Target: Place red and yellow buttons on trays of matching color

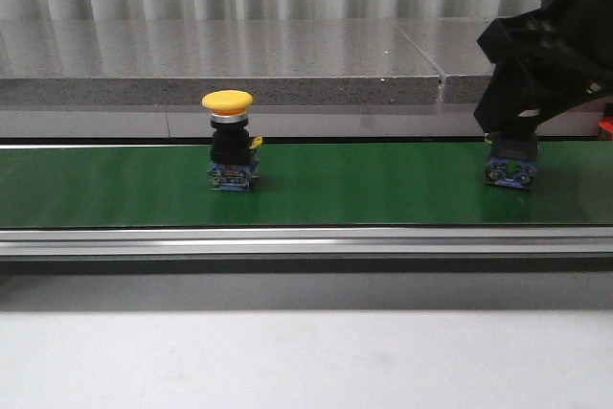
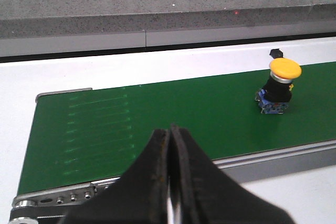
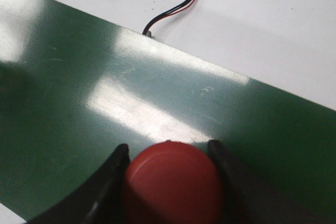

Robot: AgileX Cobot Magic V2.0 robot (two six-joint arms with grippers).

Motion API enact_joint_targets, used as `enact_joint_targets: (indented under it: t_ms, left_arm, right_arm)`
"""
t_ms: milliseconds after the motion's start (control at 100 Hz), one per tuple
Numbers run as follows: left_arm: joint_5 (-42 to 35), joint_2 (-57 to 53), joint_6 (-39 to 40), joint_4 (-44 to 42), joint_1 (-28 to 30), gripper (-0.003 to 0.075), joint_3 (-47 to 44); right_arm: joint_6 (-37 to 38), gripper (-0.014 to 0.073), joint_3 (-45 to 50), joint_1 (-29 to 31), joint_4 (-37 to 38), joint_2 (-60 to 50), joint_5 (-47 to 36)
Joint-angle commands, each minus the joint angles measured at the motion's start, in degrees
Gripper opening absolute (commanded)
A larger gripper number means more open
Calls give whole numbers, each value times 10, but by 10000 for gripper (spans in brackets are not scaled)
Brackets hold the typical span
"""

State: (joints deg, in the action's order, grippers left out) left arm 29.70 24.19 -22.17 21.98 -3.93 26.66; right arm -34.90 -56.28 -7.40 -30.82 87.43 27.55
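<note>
- Right hand [image 3: 168, 153]: fingers closed against both sides of the red button [image 3: 173, 182], which stands on the green belt [image 1: 364, 189] near its right end.
- Left hand [image 2: 170, 145]: fingers pressed together, holding nothing.
- Yellow button [image 1: 230, 141]: upright, mid-belt.

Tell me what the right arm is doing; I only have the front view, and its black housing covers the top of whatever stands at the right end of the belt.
Observer: The right wrist view shows a red button cap between the right gripper fingers, one on each side.
Operator: Has it been lifted?
Observer: Its blue base sits at belt level in your view; the wrist view shows the green belt directly behind the cap, so lift cannot be confirmed.
Operator: And the left arm?
Observer: The left gripper is shut and holds nothing, at the belt's near edge, well away from the yellow button.
</note>
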Motion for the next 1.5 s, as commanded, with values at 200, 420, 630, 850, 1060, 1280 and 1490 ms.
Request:
enact_joint_targets:
  t_ms: [200, 420, 630, 850, 1060, 1280, 1490]
  left_arm:
    - [-38, 3, 1, 13, -5, -21, 16]
    - [-38, 3, 1, 13, -5, -21, 16]
    - [-38, 3, 1, 13, -5, -21, 16]
    - [-38, 3, 1, 13, -5, -21, 16]
    - [-38, 3, 1, 13, -5, -21, 16]
    - [-38, 3, 1, 13, -5, -21, 16]
    - [-38, 3, 1, 13, -5, -21, 16]
  right_arm:
    - [5, 183, -122, 143, -4, -26, 12]
    - [18, 183, -204, 291, -6, -23, 7]
    - [47, 183, -220, 393, -24, 7, -55]
    - [47, 183, -238, 426, -58, 77, -69]
    - [47, 183, -334, 426, -60, 168, -5]
    - [47, 183, -415, 426, -60, 246, 42]
    - [46, 183, -434, 426, -58, 291, 50]
